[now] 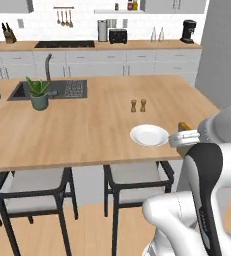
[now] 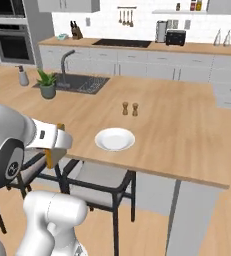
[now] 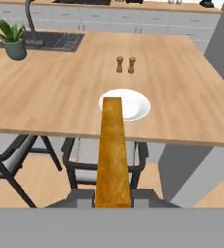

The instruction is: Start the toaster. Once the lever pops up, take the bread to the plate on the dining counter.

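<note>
My gripper (image 1: 183, 136) is shut on the bread (image 1: 184, 126), a thin golden-brown slice held on edge. It hovers just off the near edge of the dining counter (image 1: 87, 130), close beside the white plate (image 1: 149, 135). In the right base view the gripper (image 2: 54, 142) with the bread (image 2: 49, 158) sits left of the plate (image 2: 115, 139). From the hand view the bread (image 3: 113, 150) runs straight ahead between the fingertips (image 3: 145, 196), its far end overlapping the plate (image 3: 135, 104) in the picture. The black toaster (image 1: 118, 36) stands on the far back counter.
Two small shakers (image 1: 138, 105) stand behind the plate. A potted plant (image 1: 38, 93) and a sink (image 1: 62, 89) are at the island's far left. Two chairs (image 1: 137, 185) are tucked under the near edge. A black coffee machine (image 1: 188, 31) stands at the back right.
</note>
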Available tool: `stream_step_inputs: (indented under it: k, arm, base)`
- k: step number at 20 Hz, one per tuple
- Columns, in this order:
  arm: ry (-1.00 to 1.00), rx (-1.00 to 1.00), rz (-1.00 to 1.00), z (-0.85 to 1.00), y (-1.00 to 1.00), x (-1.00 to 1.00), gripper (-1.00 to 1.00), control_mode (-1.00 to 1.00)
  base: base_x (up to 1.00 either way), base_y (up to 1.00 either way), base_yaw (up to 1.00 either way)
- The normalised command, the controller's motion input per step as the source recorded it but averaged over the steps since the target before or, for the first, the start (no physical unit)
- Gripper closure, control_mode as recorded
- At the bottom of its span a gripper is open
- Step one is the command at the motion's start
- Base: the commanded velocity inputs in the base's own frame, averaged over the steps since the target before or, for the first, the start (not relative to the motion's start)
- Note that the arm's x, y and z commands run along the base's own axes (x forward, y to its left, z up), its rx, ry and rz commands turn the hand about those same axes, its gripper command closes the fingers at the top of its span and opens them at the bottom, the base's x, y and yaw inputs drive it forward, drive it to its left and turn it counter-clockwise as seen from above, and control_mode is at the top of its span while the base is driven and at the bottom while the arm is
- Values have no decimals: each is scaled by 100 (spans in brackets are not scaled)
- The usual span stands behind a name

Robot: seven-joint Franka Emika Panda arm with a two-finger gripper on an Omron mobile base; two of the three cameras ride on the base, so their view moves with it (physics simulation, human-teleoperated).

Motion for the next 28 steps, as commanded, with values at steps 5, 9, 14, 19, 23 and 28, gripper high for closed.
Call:
stream_step_inputs:
  k: [5,9,14,19,23,28]
  arm:
    - [0,0,0,0,0,0,100,100]
    - [0,0,0,0,0,0,100,100]
    - [0,0,0,0,0,0,100,100]
    - [0,0,0,0,0,0,100,100]
    - [0,0,0,0,0,0,100,100]
    - [0,0,0,0,0,0,100,100]
  base:
    - [39,91,-23]
    - [52,21,-7]
    - [40,-43,-3]
    - [34,-45,-15]
    - [29,-6,-36]
    - [45,-12,-13]
